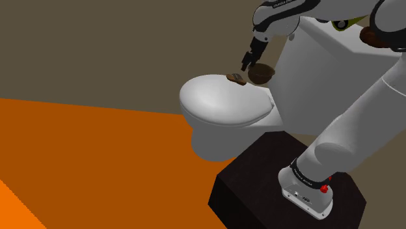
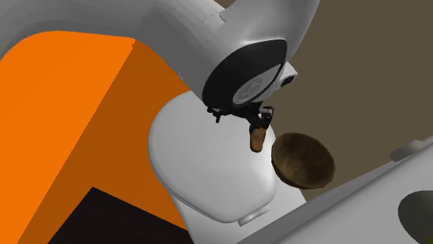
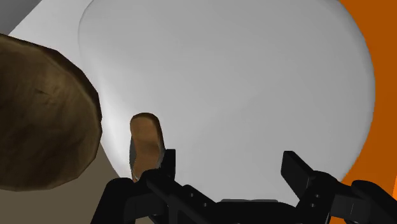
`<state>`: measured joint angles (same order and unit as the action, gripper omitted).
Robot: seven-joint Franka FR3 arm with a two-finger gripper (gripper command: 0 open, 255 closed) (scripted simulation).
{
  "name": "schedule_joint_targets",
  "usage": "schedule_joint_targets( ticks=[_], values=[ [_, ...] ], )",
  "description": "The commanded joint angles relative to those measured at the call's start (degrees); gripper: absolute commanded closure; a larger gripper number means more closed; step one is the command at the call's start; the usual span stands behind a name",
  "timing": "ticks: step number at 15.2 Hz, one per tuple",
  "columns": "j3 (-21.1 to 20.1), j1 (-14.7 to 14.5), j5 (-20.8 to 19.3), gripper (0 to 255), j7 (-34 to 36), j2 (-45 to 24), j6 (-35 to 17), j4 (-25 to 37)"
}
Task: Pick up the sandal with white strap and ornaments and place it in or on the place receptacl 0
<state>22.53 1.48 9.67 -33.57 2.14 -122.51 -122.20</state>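
here, the end effector [image 3: 229, 160] hangs over the white toilet lid [image 3: 242, 83], fingers spread and gripping nothing. the brown sandal [image 3: 146, 143] lies on the lid just outside one finger, so it likely needs re-centring. a brown bowl [image 3: 38, 121] sits beyond the sandal.

White arm [image 1: 362, 114] stretched forward, tool [image 3: 229, 162] pointing down; fingers [image 3: 167, 167] apart, clasping nothing

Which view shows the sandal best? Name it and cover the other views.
The wrist view: the sandal lies large on the white toilet lid, between the brown bowl and the open tool. The shoulder view shows a small brown shape on the lid; the second exterior view, a brown stub under the tool.
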Motion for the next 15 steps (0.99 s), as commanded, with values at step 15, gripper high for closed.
schedule_joint_targets(
  ticks=[15],
  values=[
    [-1.28,7.89,17.75,0,-15.10,-29.53,-1.14,22.32]
  ],
)
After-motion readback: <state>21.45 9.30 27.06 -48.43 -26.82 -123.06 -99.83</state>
